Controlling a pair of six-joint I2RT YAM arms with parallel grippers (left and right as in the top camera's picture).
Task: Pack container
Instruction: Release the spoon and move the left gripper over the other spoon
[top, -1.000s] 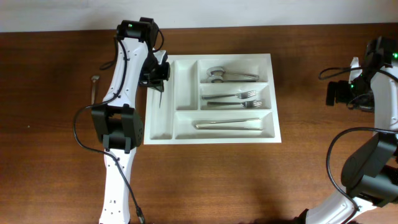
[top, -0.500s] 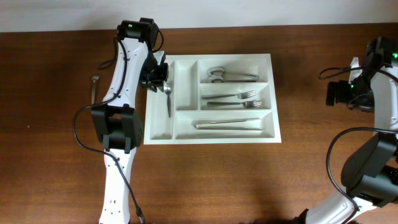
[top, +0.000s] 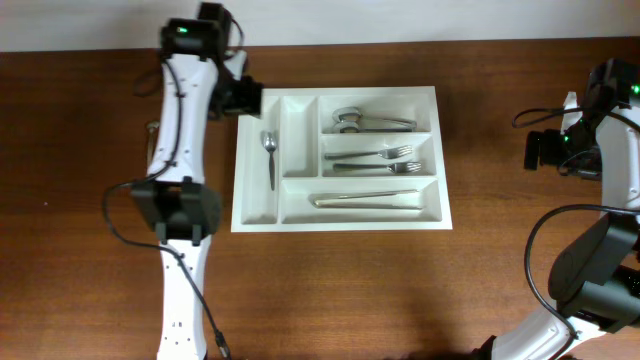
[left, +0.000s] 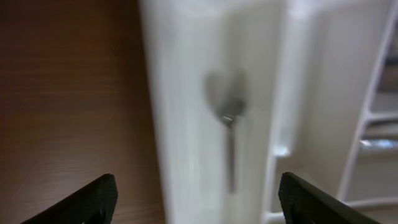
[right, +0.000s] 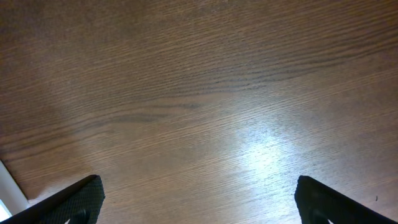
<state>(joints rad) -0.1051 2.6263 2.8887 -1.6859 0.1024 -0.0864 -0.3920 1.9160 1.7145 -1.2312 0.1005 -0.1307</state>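
The cutlery tray (top: 340, 224) sits mid-way across the worktop (top: 100, 290), a spoon (top: 268, 155) in its leftmost slot. The left gripper (top: 246, 97) — wide open, empty — hangs by the tray's far left corner; swinging low, it could clip the rim and shove the tray. The right gripper (top: 545, 150), open and empty, is well apart.

White compartmented container (top: 298, 135), flat

Overhead looks straight down on the whole table (top: 330, 290). Left wrist looks closely down on the left side of the container (left: 180, 93), shared with overhead; right wrist closely faces the table's right.
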